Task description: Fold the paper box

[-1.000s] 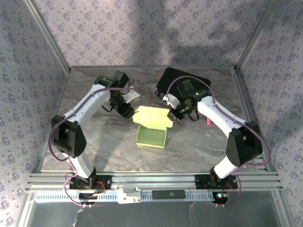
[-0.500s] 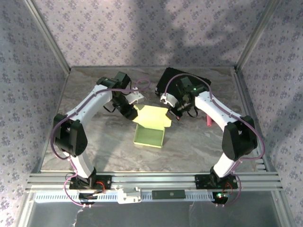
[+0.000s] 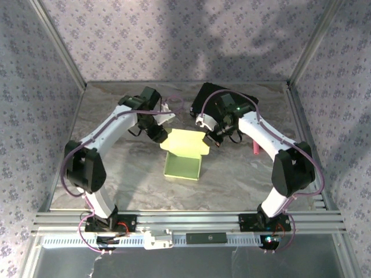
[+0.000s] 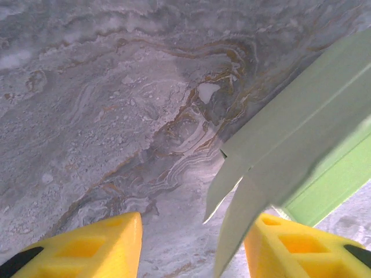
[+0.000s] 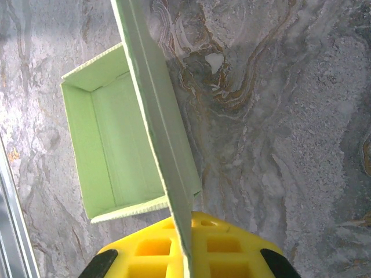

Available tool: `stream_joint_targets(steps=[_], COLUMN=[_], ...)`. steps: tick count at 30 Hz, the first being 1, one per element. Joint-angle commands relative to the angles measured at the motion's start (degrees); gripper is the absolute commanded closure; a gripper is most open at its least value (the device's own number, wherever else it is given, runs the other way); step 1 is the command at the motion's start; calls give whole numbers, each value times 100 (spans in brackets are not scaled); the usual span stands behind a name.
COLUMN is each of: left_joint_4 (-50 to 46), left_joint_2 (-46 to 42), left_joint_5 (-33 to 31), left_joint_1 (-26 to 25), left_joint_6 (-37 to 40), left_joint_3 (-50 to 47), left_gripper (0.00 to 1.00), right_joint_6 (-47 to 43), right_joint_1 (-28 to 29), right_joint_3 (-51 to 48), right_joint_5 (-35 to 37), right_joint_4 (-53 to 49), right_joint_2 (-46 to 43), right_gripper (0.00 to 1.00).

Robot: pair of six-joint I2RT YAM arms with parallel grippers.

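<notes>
The paper box (image 3: 183,167) is a pale green open tray in the middle of the table, with its lid flap (image 3: 186,142) raised at the back. My right gripper (image 3: 213,140) is shut on the flap's right edge. In the right wrist view the card (image 5: 157,121) runs down between the yellow fingers (image 5: 232,249), with the tray's inside (image 5: 110,150) to its left. My left gripper (image 3: 160,135) is at the flap's left corner and is open. A pointed flap tip (image 4: 272,162) hangs between its fingers, close to the right finger (image 4: 295,246) and far from the left finger (image 4: 93,249).
A black rectangular box (image 3: 215,96) lies at the back, behind my right arm. A small pink object (image 3: 255,149) sits on the marble table in front of that arm's forearm. Patterned walls close in the table on three sides.
The box and its lid have shifted slightly to the left and back with my right gripper. My left gripper has edged in toward the lid's left corner.
</notes>
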Motion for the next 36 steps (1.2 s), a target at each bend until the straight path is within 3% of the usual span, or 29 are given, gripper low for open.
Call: stream_joint_targets(steps=[1,5,8,13,16,19,20,24,26,32,36], left_joint_4=[-45,-473,-478,-245,-304,-89,-105,153,129,-410,-441], left_joint_2=[-278,-119,-141,-46,41,120,90,-316,-380,136,235], left_joint_5=[856,1964,1918,1063,883,-62,-81,138,719,1667,1673], left_joint_1=[280,333,117,16,24,33,71,243,411,402,190], left_joint_6=[-64,272,414,428,507,290,269,31,28,345,446], left_joint_3=[-164,-261,-375,-278,-204,-270,-277,-515,-570,-291,-304], left_gripper=[50,50,49,49,50,50,51,49,48,48,49], right_joint_6=[-317,-617,-736,-907,-908,-917,-925,-972,-993,-1020,-1018], right_joint_1=[-77,-169,-116,43,15,-6,-3,-12,-1,34,32], right_joint_3=[93,84,249,566,577,536,497,348,346,421,383], right_joint_5=[-109,-418,-448,-337,-340,-344,-331,-277,-282,-286,-286], right_joint_4=[-174,-158,-258,-507,-487,-460,-440,-374,-372,-440,-404], right_joint_2=[24,23,217,523,516,439,398,304,293,348,324], right_gripper=[100,100,100,100,100,100,100,100,100,100,100])
